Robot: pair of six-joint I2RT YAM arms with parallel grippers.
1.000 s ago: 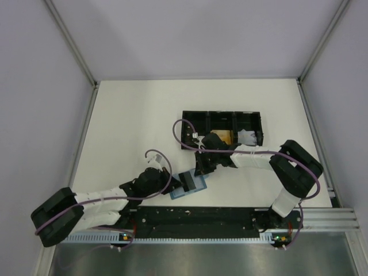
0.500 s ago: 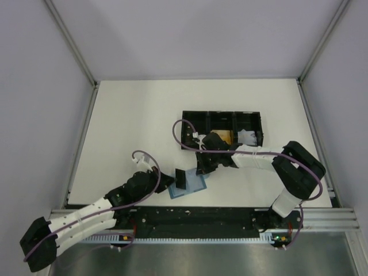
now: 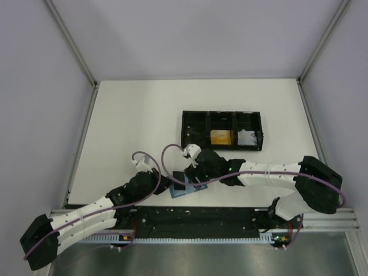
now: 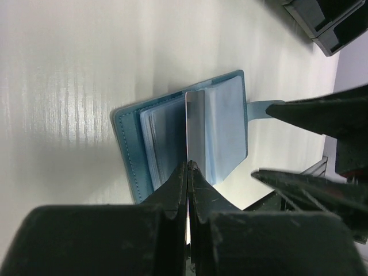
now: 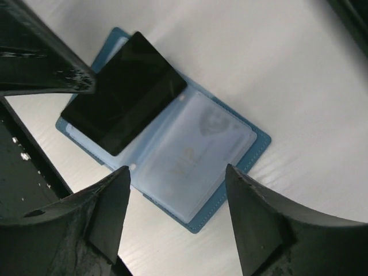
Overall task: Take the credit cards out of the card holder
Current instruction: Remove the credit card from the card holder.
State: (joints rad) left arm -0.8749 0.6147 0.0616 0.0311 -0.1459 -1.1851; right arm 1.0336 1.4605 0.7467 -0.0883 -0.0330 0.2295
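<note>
Card holder (image 5: 195,152) lies open and flat beneath both hands, on the counter (image 3: 132,126) near the middle of its near edge. The left hand (image 4: 188,167) has its fingers pressed together on the black card (image 5: 123,92), pinching one edge. The card stands tilted over one leaf of the holder. Whether its lower edge sits in a slot cannot be made out: the left wrist view shows the card edge-on as a thin grey strip, and in the top view the arms cover much of it. The right hand (image 5: 177,172) hovers just above the holder with its fingers spread wide, gripping nothing. Faint print shows through the holder's other leaf, reading 'VIP'. Farther out, toward the counter's middle, sits the black tray (image 3: 185,131) with three compartments in a row. The orange-gold card (image 3: 221,137) lies in the middle one and a white wad (image 3: 247,138) in the right one. The left one is dark and hard to read.
</note>
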